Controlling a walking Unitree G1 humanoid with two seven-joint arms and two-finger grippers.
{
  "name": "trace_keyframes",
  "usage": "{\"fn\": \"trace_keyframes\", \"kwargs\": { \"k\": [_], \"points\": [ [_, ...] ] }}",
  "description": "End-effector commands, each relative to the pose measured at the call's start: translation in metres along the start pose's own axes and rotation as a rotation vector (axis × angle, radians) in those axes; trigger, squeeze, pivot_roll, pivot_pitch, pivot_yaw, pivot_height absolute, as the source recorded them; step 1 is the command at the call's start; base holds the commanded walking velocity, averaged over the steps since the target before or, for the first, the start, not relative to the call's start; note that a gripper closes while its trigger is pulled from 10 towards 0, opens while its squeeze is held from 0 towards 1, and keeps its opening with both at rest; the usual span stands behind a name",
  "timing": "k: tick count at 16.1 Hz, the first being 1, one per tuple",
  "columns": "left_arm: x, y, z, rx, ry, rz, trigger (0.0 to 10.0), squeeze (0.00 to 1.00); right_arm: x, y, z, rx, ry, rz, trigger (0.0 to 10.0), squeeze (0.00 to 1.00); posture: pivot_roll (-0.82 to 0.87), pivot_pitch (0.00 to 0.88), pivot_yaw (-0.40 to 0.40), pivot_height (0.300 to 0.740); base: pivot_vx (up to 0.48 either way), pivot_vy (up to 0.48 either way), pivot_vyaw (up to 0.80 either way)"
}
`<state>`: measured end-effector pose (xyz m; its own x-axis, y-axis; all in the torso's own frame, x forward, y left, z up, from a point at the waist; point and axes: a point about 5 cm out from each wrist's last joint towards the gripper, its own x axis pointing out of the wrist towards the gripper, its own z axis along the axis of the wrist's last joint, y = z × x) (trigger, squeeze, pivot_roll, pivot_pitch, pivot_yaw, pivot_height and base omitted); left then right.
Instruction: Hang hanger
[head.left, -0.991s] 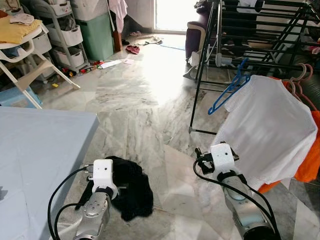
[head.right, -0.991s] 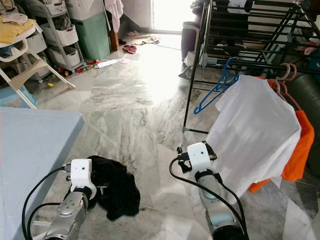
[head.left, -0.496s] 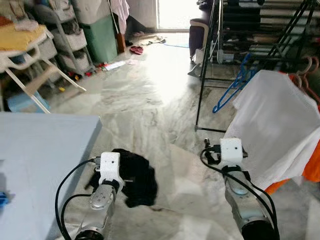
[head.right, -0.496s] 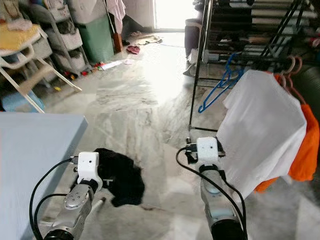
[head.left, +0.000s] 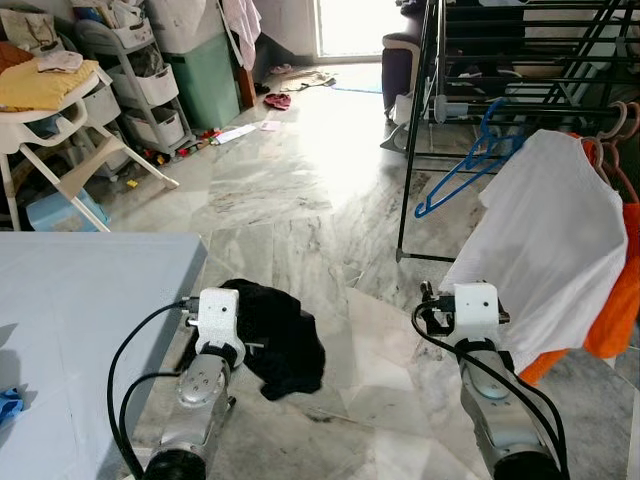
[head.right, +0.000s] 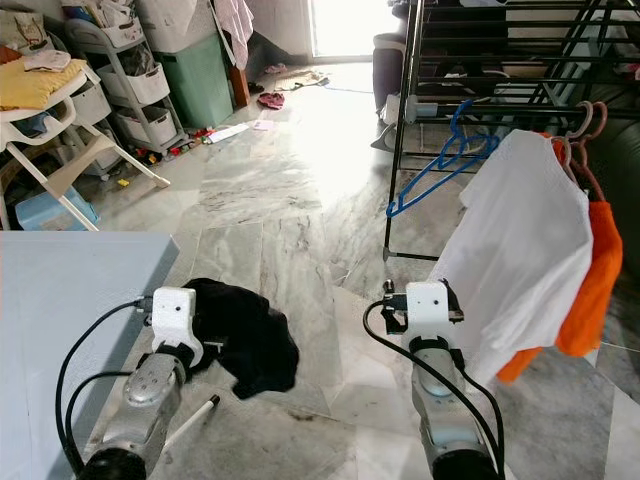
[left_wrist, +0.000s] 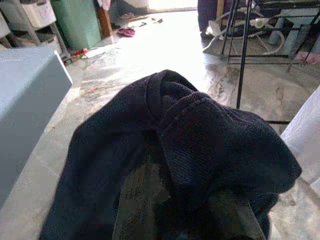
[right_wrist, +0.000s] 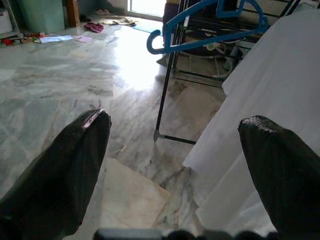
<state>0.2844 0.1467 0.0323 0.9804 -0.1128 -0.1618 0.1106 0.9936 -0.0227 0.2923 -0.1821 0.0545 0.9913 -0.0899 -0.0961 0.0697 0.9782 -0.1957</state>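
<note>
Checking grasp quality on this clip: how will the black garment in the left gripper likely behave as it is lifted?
The black garment looks floppy: it droops in folds over the left gripper. It is probably light, since it bunches loosely. Its hanging end may drag on the floor.

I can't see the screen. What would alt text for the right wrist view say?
Two black fingers of the right gripper spread wide open above a marble floor, facing a white shirt hanging on a black drying rack. A blue hanger hangs to the left of the shirt.
</note>
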Motion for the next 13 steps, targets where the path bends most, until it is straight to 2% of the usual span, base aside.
{"fn": "trace_keyframes", "kwargs": {
  "k": [1, 3, 6, 12, 13],
  "points": [
    [-0.003, 0.002, 0.003, -0.03, -0.033, -0.001, 10.0, 0.0, 0.0, 0.003, 0.003, 0.002, -0.01, 0.014, 10.0, 0.0, -0.15, 0.0, 0.09, 0.74, 0.0, 0.0, -0.53],
    [-0.004, -0.003, 0.0, -0.054, -0.03, -0.022, 10.0, 0.0, 0.0, 0.005, 0.006, -0.001, -0.018, 0.029, 10.0, 0.0, -0.16, 0.0, 0.082, 0.74, 0.122, 0.0, -0.54],
    [0.0, -0.007, 0.004, -0.069, -0.034, -0.033, 10.0, 0.0, 0.002, 0.005, 0.009, -0.007, -0.022, 0.04, 10.0, 0.0, -0.16, 0.0, 0.074, 0.74, 0.364, 0.0, -0.56],
    [0.001, -0.011, 0.004, -0.082, -0.034, -0.055, 10.0, 0.0, 0.003, 0.007, 0.01, -0.005, -0.022, 0.048, 10.0, 0.0, -0.17, 0.0, 0.073, 0.74, 0.379, 0.0, -0.8],
    [0.001, -0.012, 0.004, -0.086, -0.033, -0.059, 10.0, 0.0, 0.002, 0.008, 0.01, -0.003, -0.02, 0.053, 10.0, 0.0, -0.17, 0.0, 0.074, 0.74, 0.379, 0.0, 0.0]
  ]
}}
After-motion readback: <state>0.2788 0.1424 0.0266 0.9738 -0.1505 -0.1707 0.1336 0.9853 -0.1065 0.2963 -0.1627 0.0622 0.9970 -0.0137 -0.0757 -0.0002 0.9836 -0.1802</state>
